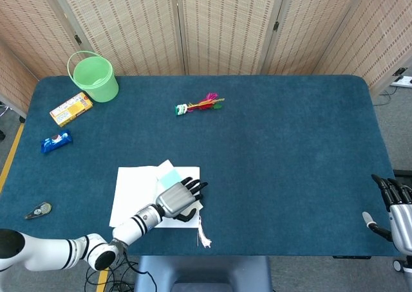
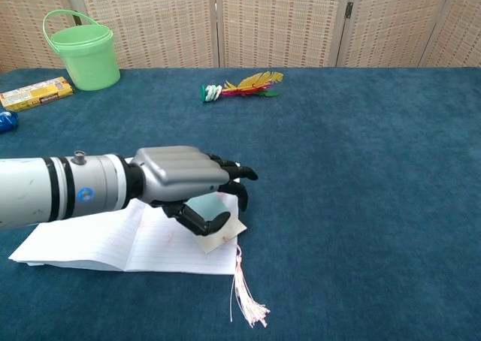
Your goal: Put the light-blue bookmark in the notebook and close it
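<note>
A: Where does the light-blue bookmark (image 2: 213,215) lie?

B: On the right-hand page of the open notebook (image 2: 98,232), at the near left of the bench (image 1: 290,150). Its tassel (image 2: 246,296) trails off the near edge of the page onto the blue cloth.

A: And the left hand (image 2: 188,182)?

B: It hovers over the bookmark, fingers stretched forward and the thumb curled beneath. The thumb seems close to the card, but whether it pinches it or only rests near it cannot be told from either view. The right hand (image 1: 396,208) is at the far right edge of the bench, fingers apart, holding nothing.

A: How would the bookmark handle?

B: It looks like thin card: very light, a little springy, easy to bend or slide on smooth paper. It should probably be taken by a long edge, or pressed flat and pushed toward the spine, not pulled by the tassel. The notebook is soft-covered and floppy by the look of it; its pages are best lifted at the outer edge of one half and folded over, and the bookmark could slip out while that happens.

A: Any writing that can be read?

B: The pages are ruled with faint reddish marks, too small to read. The yellow box (image 1: 71,108) and the blue packet (image 1: 56,141) at far left carry print, but it is not legible. The green bucket (image 1: 94,77) is plain.
</note>
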Robot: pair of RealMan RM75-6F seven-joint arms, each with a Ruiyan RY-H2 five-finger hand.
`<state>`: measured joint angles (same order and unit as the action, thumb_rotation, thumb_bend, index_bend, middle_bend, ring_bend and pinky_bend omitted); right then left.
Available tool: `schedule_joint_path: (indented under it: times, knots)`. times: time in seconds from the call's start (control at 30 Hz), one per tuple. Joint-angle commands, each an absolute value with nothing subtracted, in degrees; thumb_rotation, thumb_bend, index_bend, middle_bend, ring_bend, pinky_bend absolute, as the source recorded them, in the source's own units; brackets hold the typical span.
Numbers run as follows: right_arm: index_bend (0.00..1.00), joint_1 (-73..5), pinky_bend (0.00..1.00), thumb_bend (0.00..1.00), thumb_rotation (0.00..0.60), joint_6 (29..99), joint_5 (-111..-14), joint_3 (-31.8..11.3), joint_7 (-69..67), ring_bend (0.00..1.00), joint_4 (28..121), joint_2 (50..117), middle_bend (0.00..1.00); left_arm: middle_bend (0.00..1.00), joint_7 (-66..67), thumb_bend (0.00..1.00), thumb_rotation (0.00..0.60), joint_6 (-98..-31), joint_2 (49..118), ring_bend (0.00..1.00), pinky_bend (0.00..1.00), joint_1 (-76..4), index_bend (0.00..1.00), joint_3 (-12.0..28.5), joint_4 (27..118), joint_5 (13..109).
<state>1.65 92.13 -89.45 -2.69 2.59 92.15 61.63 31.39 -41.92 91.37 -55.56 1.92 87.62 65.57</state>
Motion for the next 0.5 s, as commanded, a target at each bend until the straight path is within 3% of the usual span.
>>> schedule_joint_path:
  times: [0.03, 0.5]
  knots:
    - [0.13, 1.6, 0.24, 0.19, 0.6, 92.03, -89.44, -2.69, 2.55, 0.15, 92.09, 61.66, 0.2, 0.0, 32.11, 0.62, 0.221, -41.93, 91.57, 0.0, 0.13, -55.74, 0.26, 1.67, 87.19, 64.6]
    - [0.13, 1.61, 0.24, 0.19, 0.6, 92.0, -89.5, -2.67, 2.42, 0.15, 91.86, 61.78, 0.2, 0.0, 33.28, 0.62, 0.22, -42.51, 90.92, 0.0, 0.13, -55.87, 0.27, 0.1, 88.11, 63.75]
